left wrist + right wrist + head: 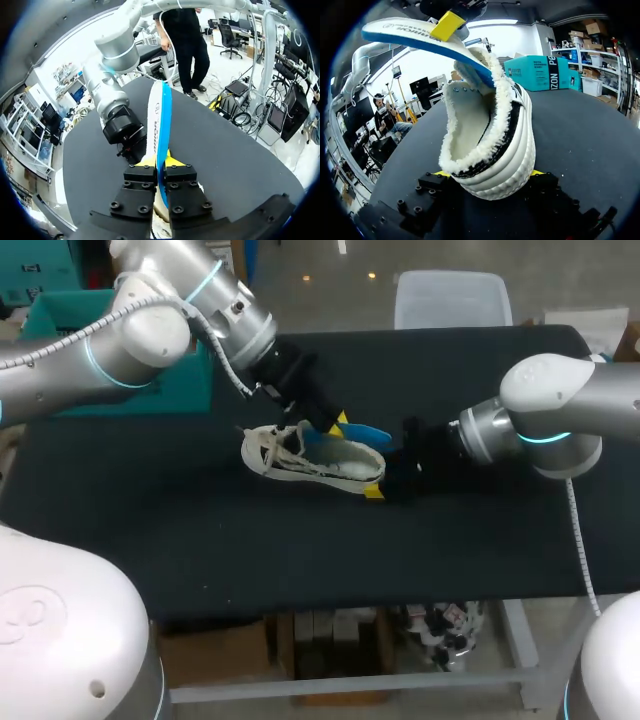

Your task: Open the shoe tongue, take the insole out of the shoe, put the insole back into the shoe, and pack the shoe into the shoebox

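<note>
The white fleece-lined shoe [310, 462] lies on the black table [200, 540], and the right gripper [385, 480] is clamped on its heel, with a yellow tip pressed against each side of the sole [490, 145]. Just above the shoe's opening, the left gripper [160, 162] has its fingers closed on the blue-and-white insole [160, 125], which slants up out of the shoe with one end at the opening [415, 35]. The teal shoebox [185, 390] stands well apart from the shoe, beyond its toe end.
</note>
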Controlling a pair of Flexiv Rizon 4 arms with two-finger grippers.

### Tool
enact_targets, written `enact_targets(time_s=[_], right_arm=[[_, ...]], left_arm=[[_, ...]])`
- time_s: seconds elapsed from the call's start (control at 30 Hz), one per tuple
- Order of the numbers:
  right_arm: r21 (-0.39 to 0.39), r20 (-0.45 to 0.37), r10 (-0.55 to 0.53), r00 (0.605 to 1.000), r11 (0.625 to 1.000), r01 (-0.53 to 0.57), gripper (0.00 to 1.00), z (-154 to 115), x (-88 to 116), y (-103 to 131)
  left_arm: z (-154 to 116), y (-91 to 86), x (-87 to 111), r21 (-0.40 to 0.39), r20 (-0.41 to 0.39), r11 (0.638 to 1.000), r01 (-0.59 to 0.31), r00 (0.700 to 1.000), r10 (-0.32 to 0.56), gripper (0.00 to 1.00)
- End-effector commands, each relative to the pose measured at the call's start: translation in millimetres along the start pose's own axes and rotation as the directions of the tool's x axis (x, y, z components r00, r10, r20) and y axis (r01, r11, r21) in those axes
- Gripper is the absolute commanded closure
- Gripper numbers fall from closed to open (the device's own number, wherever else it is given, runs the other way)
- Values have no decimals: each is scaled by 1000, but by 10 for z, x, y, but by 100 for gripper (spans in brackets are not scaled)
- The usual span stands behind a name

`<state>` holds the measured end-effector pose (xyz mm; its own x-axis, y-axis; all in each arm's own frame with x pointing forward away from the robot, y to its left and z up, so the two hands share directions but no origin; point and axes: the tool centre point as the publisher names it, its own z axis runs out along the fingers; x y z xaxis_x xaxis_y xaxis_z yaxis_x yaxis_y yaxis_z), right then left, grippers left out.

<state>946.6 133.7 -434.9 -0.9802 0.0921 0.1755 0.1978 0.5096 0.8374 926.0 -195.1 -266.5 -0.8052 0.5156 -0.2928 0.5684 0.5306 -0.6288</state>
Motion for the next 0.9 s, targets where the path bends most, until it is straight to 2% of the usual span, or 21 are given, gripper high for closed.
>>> enact_targets(time_s=[0.03,0.07,0.2,0.47,0.67,0.9], right_arm=[[-4,-8,1,1000,1000,-1,27,65,-24,-108],[-4,-8,1,1000,1000,-1,0,65,-24,-108],[11,20,-1,1000,1000,1,0,-46,10,-56],[54,96,-33,995,998,28,0,-435,62,90],[114,145,-84,986,991,68,0,-660,37,292],[199,156,-181,971,969,149,0,-794,-16,586]], left_arm=[[-180,-86,53,38,2,999,-13,1000,13,100],[-208,-116,59,36,8,999,-16,1000,16,100],[-302,-218,90,38,22,999,-35,999,34,100],[-563,-349,184,127,15,985,-115,993,114,100],[-772,-431,281,194,10,965,-174,985,175,100],[-997,-566,397,269,14,931,-248,967,254,100]])
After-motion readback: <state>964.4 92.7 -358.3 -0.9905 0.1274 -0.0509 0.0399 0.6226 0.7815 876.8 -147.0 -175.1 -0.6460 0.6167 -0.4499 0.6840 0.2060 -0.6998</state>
